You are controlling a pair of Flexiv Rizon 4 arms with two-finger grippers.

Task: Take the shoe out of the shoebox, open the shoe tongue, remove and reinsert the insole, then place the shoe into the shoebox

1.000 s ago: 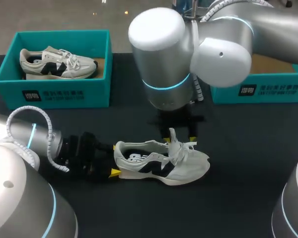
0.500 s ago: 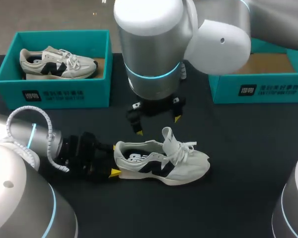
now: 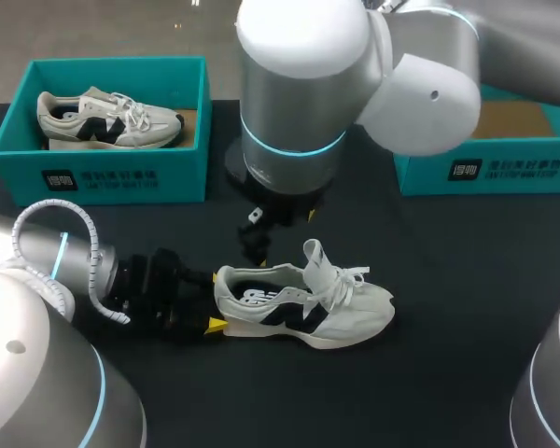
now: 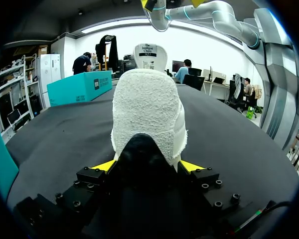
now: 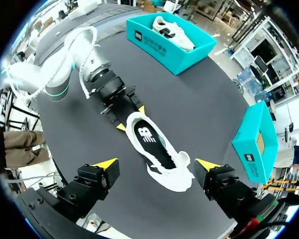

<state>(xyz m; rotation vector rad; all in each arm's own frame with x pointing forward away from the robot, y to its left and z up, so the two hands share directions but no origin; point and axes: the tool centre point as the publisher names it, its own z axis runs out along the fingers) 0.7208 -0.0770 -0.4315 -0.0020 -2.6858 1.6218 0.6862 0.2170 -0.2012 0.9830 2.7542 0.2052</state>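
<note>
A white sneaker (image 3: 303,303) with a dark side logo lies on the black table, toe pointing right, tongue standing up. My left gripper (image 3: 212,301) is shut on its heel; in the left wrist view the heel (image 4: 148,114) fills the gap between the yellow fingertips (image 4: 104,166). My right gripper (image 5: 156,164) hangs wide open high above the sneaker (image 5: 157,152), touching nothing. In the head view the right gripper (image 3: 278,224) is mostly hidden under its own arm, just behind the shoe's opening.
A teal shoebox (image 3: 112,177) at the back left holds a second sneaker (image 3: 107,119). Another teal shoebox (image 3: 504,168) sits at the back right, partly covered by my right arm. The right arm's bulk overhangs the table's middle.
My right gripper let go of the tongue, opened wide, rose and drifted back and to the left. The tongue stays upright. Left gripper and shoe have not moved.
</note>
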